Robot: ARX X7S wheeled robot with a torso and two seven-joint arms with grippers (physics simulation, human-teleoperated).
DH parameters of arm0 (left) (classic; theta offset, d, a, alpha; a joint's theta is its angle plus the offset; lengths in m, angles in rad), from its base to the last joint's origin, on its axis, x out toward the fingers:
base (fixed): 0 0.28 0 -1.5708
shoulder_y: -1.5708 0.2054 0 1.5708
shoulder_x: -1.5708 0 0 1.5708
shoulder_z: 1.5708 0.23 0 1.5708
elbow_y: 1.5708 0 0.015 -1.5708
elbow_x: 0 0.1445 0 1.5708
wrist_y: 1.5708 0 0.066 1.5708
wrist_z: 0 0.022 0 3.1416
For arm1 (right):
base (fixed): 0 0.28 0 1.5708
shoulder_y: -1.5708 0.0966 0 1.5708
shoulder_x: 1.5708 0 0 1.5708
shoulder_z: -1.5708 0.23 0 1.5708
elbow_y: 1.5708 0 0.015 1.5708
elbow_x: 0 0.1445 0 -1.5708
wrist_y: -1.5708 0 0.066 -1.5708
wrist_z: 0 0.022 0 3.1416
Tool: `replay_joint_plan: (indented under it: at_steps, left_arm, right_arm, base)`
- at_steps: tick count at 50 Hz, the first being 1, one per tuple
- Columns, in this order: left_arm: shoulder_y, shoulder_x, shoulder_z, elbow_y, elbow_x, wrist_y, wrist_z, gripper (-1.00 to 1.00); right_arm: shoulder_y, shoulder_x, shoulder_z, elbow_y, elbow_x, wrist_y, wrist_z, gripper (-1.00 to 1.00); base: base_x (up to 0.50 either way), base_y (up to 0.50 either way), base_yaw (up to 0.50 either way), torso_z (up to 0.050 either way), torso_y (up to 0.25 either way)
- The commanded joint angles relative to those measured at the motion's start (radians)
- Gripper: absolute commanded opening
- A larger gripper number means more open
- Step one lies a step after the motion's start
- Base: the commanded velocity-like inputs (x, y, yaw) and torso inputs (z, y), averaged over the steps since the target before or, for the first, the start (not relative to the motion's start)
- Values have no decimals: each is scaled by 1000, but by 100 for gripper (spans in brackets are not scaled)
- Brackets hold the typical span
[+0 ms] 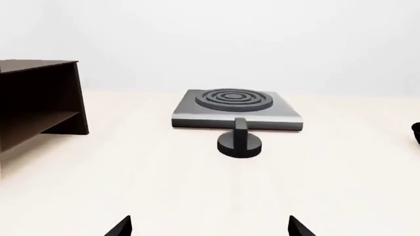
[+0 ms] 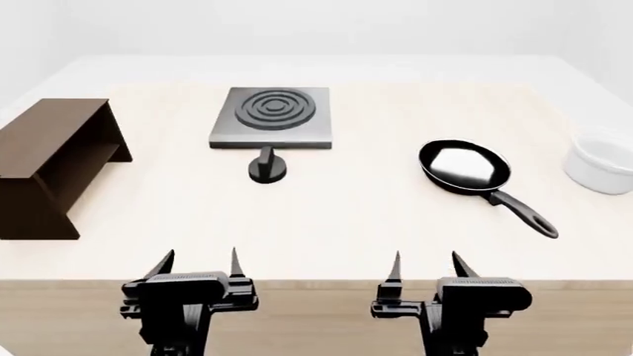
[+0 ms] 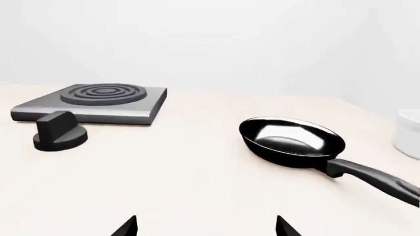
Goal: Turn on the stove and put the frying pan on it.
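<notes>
The grey stove plate [image 2: 270, 119] with its ringed burner lies at the table's far middle; it also shows in the left wrist view [image 1: 235, 110] and the right wrist view [image 3: 92, 102]. Its black knob [image 2: 267, 166] stands just in front of it, also seen in the left wrist view [image 1: 239, 140] and the right wrist view [image 3: 59, 131]. The frying pan [image 2: 463, 166] lies to the right, handle toward the front right; it shows in the right wrist view [image 3: 292, 140]. My left gripper [image 2: 199, 265] and right gripper [image 2: 428, 267] are open and empty at the table's front edge.
A brown wooden shelf [image 2: 52, 159] stands at the left, also in the left wrist view [image 1: 36, 101]. A white bowl [image 2: 600, 163] sits at the far right, its edge showing in the right wrist view [image 3: 409, 133]. The pale table [image 2: 336, 222] lies between the grippers and the objects.
</notes>
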Motion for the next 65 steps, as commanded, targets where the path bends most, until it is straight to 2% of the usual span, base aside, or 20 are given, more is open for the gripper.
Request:
replay_joint_plan:
  at_steps: [1,21,45,65]
  left_arm:
    - [-12,-28,7,142,-25,-132,-35,100]
    - [-7,-50,18,132,-45,-122,-59,100]
    - [-6,-72,33,140,-68,-122,-77,100]
    - [-37,-95,25,50,-66,-81,-94,100]
  right_arm:
    - [-4,24,-7,-177,13,137,27,100]
    - [1,45,-11,-219,57,190,51,100]
    - [5,61,-21,-202,79,165,81,100]
    - [2,83,-48,-197,88,159,84,100]
  base:
    - [500,0,0,0,0]
    - [500,0,0,0,0]
    - [498,0,0,0,1]
    - [16,0,0,0,0]
